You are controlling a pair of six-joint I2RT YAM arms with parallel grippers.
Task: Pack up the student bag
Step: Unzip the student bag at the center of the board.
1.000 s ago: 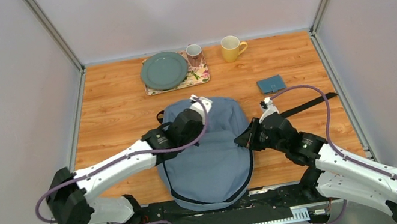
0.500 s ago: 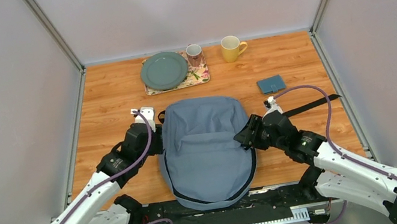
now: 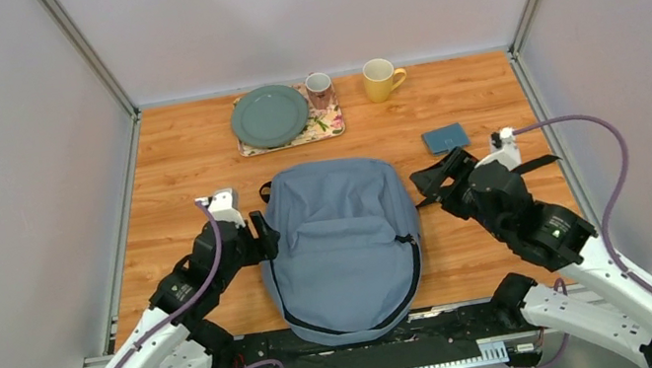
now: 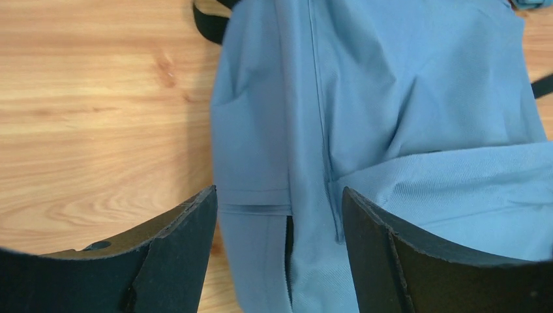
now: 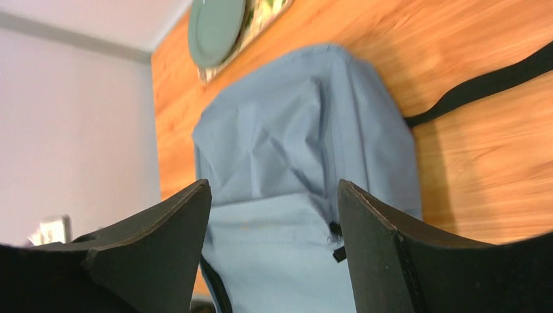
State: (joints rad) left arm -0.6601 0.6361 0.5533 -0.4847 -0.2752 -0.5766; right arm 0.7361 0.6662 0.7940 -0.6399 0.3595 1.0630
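Observation:
The student bag (image 3: 342, 241), a large grey-blue backpack, lies flat in the middle of the wooden table with its front pocket up. My left gripper (image 3: 263, 236) stands open just off the bag's left edge. In the left wrist view the bag (image 4: 404, 98) fills the right side, and its side seam shows between the parted fingers of the gripper (image 4: 279, 195), which hold nothing. My right gripper (image 3: 434, 182) is open off the bag's upper right corner. From the right wrist, that gripper (image 5: 274, 186) looks down over the bag (image 5: 293, 143), its jaws wide apart and empty.
At the back stand a green plate (image 3: 269, 115) on a floral tray (image 3: 331, 127), a pink mug (image 3: 318, 89) and a yellow mug (image 3: 379, 79). A small teal case (image 3: 445, 138) lies right of the bag. A black strap (image 3: 538, 162) runs out toward the right edge.
Both grippers went from shut to open. The left arm drew back off the bag's top to its left side. The right arm pulled away from the bag's right edge, up and to the right.

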